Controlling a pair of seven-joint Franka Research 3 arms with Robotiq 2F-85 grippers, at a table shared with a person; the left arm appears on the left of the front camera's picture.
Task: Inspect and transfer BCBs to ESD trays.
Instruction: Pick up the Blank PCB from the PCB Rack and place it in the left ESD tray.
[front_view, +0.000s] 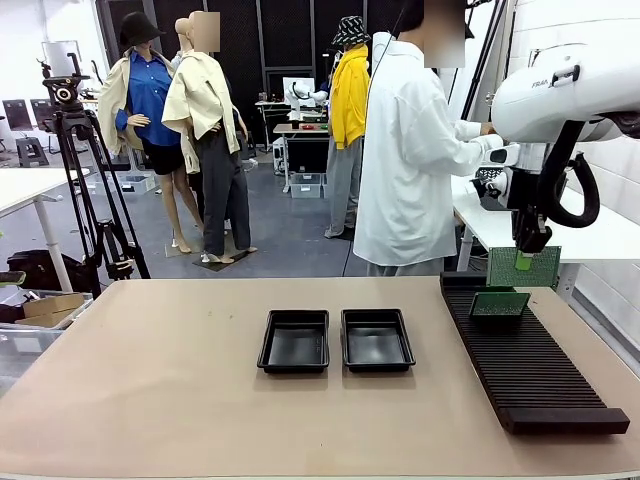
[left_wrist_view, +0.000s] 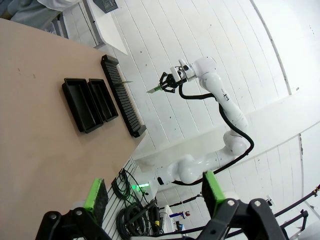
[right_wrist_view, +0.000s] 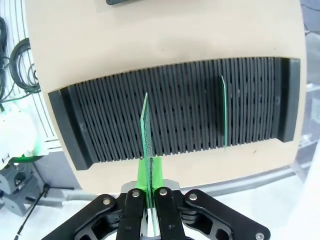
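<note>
Right hand (front_view: 524, 262) is grasping a green, dotted BCB (front_view: 541, 269) hanging upright over the rack (front_view: 530, 370), long axis lying level.

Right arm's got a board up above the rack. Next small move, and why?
Probably swing the right gripper to its left, toward the nearer ESD tray. It is shut on a BCB that hangs clear above the slotted rack, and that tray looks empty. A second BCB stands in the rack, so lift no lower on the way.
</note>
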